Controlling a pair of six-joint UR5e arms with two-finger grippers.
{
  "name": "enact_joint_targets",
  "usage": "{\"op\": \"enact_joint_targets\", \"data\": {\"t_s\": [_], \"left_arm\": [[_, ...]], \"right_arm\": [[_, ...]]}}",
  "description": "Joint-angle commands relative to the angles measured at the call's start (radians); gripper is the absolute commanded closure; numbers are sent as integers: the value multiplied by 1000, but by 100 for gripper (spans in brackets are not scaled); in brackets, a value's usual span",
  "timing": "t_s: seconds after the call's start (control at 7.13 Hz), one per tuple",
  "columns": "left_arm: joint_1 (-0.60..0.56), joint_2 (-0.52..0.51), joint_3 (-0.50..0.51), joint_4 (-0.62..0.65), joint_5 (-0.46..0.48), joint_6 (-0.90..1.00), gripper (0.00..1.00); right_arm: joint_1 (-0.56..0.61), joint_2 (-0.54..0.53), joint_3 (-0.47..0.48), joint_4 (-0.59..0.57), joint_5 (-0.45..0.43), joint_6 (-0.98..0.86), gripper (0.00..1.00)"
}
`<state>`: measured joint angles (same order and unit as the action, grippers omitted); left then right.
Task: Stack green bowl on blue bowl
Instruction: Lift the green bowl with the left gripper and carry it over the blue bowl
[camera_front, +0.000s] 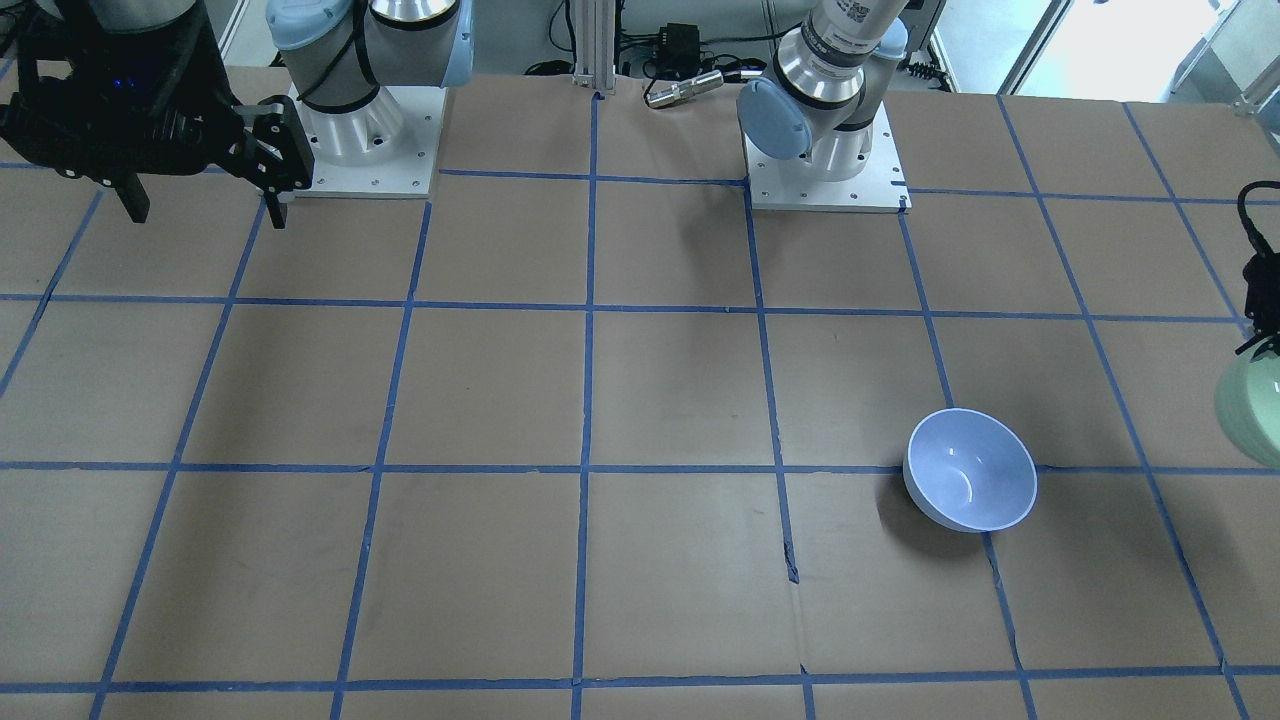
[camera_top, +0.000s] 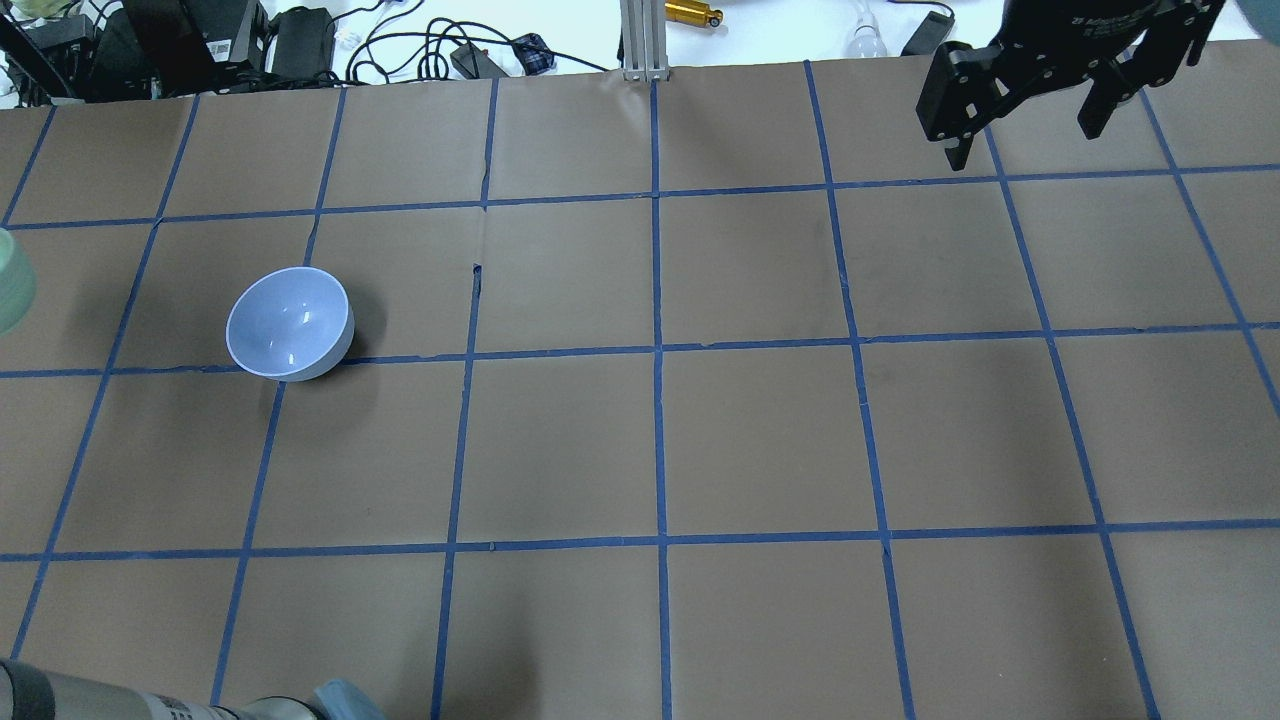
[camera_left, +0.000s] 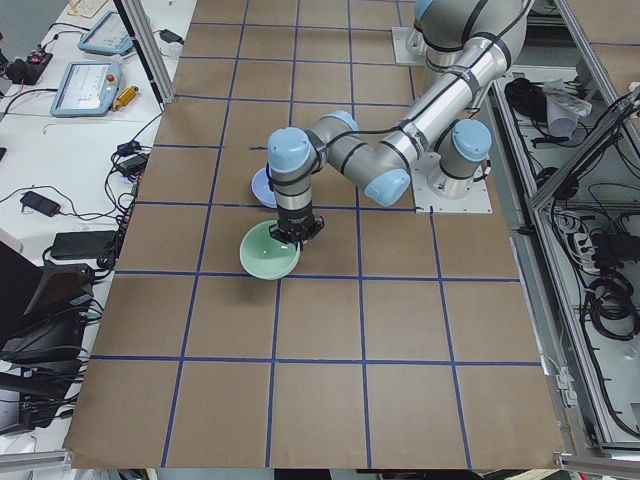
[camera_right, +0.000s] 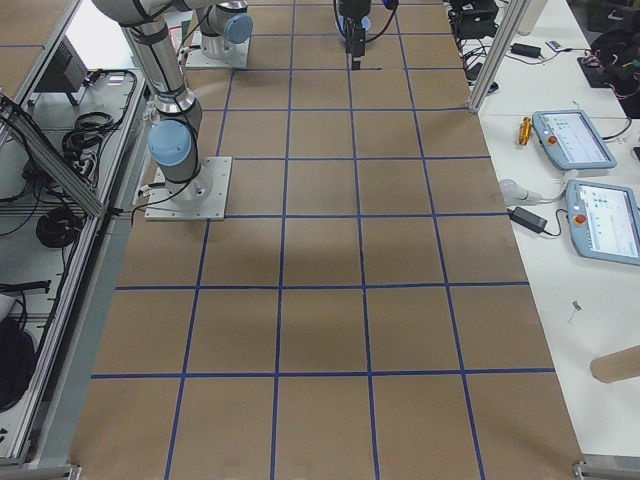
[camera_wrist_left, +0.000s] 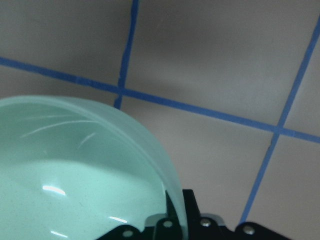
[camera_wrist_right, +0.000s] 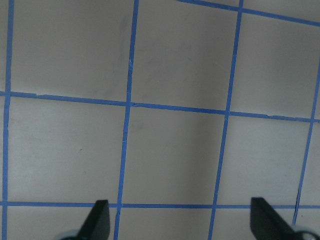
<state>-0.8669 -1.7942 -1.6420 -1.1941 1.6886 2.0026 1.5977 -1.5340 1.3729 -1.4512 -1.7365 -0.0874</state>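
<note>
The pale mint-green bowl (camera_left: 270, 252) hangs tilted from my left gripper (camera_left: 297, 232), which is shut on its rim; it seems to be held well above the table. It fills the lower left of the left wrist view (camera_wrist_left: 75, 175), and its edge shows in the front view (camera_front: 1250, 410) and the overhead view (camera_top: 12, 280). The pale blue bowl (camera_top: 288, 322) stands upright and empty on the table, about one grid square to the right of the green bowl in the overhead view. It also shows in the front view (camera_front: 970, 483). My right gripper (camera_top: 1022, 140) is open and empty, high over the far right of the table.
The table is brown paper with a grid of blue tape lines (camera_top: 658, 350). Both arm bases (camera_front: 825, 160) stand at the robot's edge. Cables and boxes (camera_top: 200, 40) and an aluminium post (camera_top: 640, 40) lie beyond the far edge. Teach pendants (camera_right: 575, 140) sit on a side table.
</note>
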Motion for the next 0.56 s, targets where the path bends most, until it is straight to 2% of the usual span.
{"op": "enact_joint_targets", "data": {"t_s": [0.0, 0.42], "left_arm": [[-195, 29, -13, -28, -24, -332, 100], [-371, 39, -56, -30, -21, -638, 100]], "right_arm": [[1, 0, 0, 0, 0, 0, 0], [1, 0, 0, 0, 0, 0, 0]]}}
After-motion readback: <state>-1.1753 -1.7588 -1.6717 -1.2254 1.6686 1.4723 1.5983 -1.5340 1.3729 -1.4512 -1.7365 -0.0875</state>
